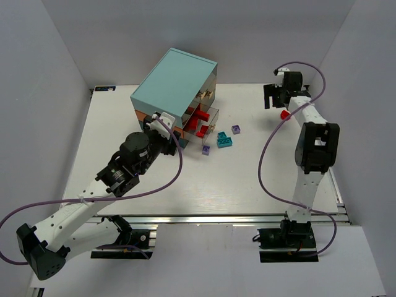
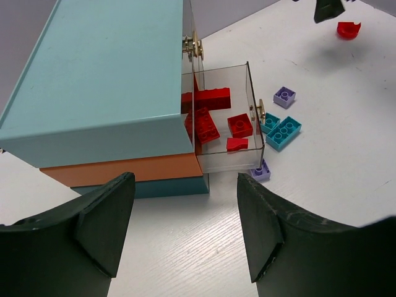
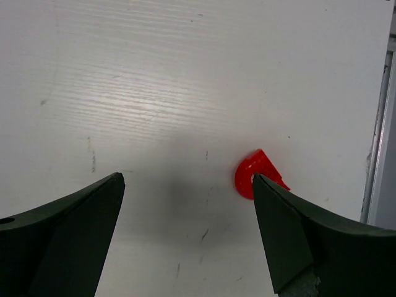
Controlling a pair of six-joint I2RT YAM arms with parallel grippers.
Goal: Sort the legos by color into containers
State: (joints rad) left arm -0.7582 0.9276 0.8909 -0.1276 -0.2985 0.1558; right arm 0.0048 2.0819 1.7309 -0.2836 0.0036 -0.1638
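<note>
Several red legos (image 2: 213, 97) sit in the open drawer (image 2: 252, 80); teal bricks (image 2: 284, 132) and lavender bricks (image 2: 284, 96) lie on the surface (image 2: 346, 185) beside it — unsorted. We have one stray red piece (image 3: 250, 173) beneath the right jaws; both jaws apart, empty.

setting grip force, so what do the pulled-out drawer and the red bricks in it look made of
The pulled-out drawer: clear, slightly smoky hard plastic by the look, since its contents show through the walls. The red bricks: probably glossy moulded plastic, judging by the round studs, crisp edges and even colour.
</note>
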